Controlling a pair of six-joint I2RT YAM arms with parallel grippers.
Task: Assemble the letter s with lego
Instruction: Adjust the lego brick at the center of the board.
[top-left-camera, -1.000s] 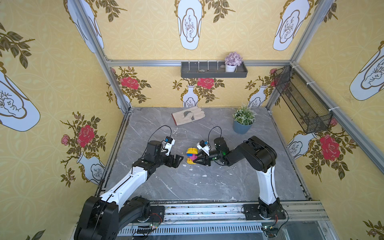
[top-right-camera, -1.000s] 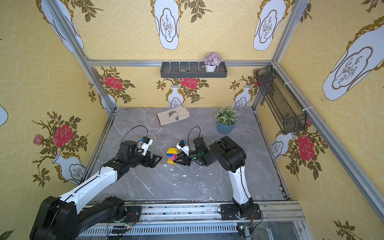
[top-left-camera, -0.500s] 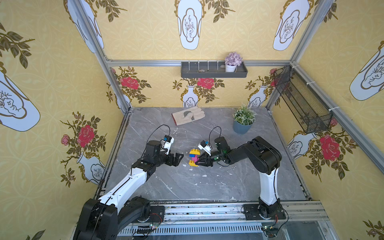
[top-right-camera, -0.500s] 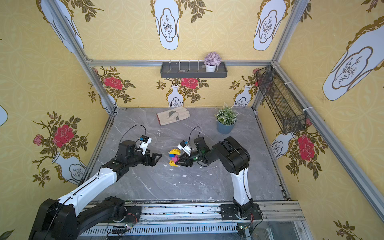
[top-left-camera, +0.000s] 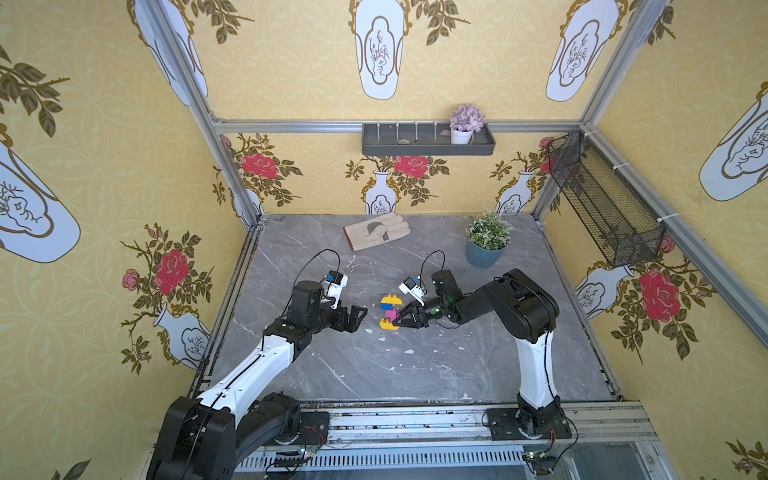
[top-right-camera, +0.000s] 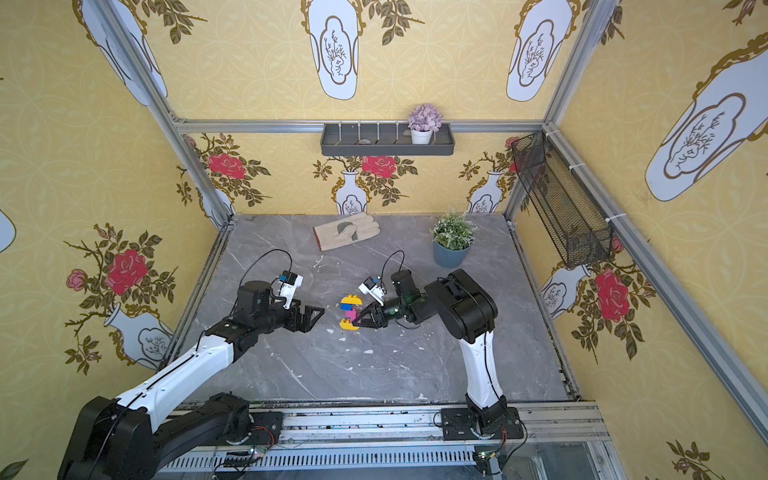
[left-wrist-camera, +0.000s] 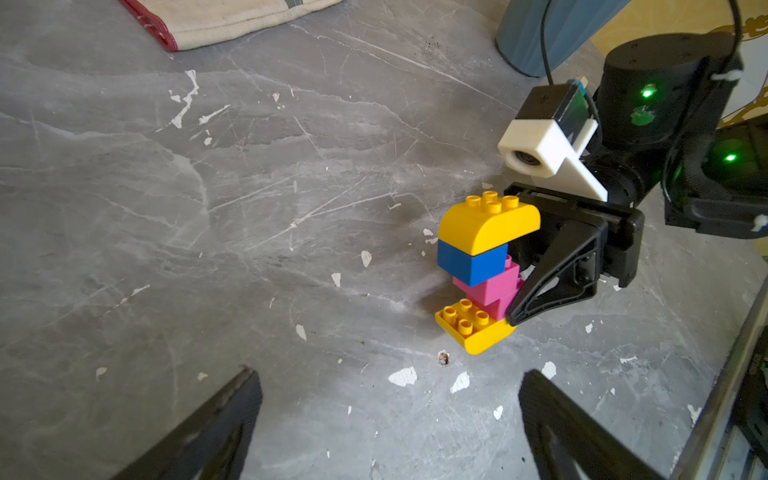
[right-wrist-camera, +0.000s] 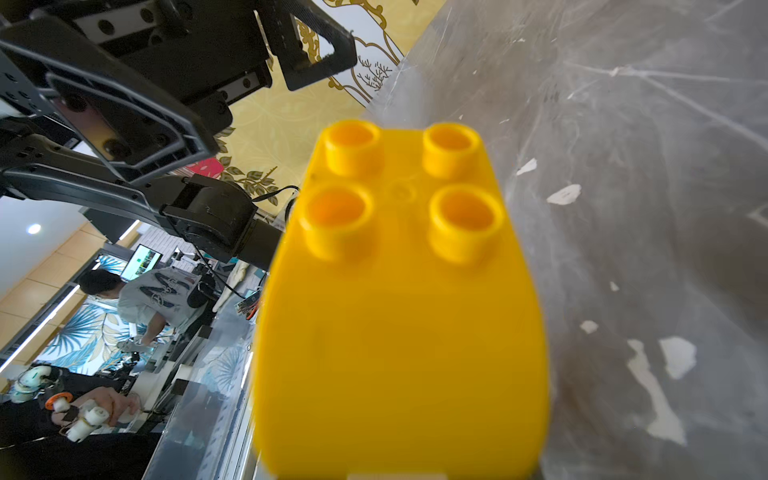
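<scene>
The letter s (top-left-camera: 390, 312) (top-right-camera: 350, 312) sits mid-table as one joined lego cluster. In the left wrist view it has a yellow rounded brick (left-wrist-camera: 486, 224) on top, then a blue brick (left-wrist-camera: 469, 262), pink bricks (left-wrist-camera: 490, 286) and a yellow brick (left-wrist-camera: 473, 328) lowest. That lowest brick is at the tabletop; I cannot tell if it touches. My right gripper (top-left-camera: 395, 321) (top-right-camera: 355, 321) is shut on the pink part. The yellow brick (right-wrist-camera: 399, 311) hides its jaws in the right wrist view. My left gripper (top-left-camera: 356, 319) (top-right-camera: 311, 319) (left-wrist-camera: 388, 374) stands open and empty, a short way left of the cluster.
A beige glove (top-left-camera: 376, 230) lies at the back of the grey marbled table (top-left-camera: 374, 374). A potted plant (top-left-camera: 486, 243) stands at the back right. A wire basket (top-left-camera: 602, 203) hangs on the right wall and a shelf (top-left-camera: 428, 141) on the back wall.
My right gripper has shifted the brick cluster slightly to the right, and turned it a little. The left arm has barely moved and stays open.
</scene>
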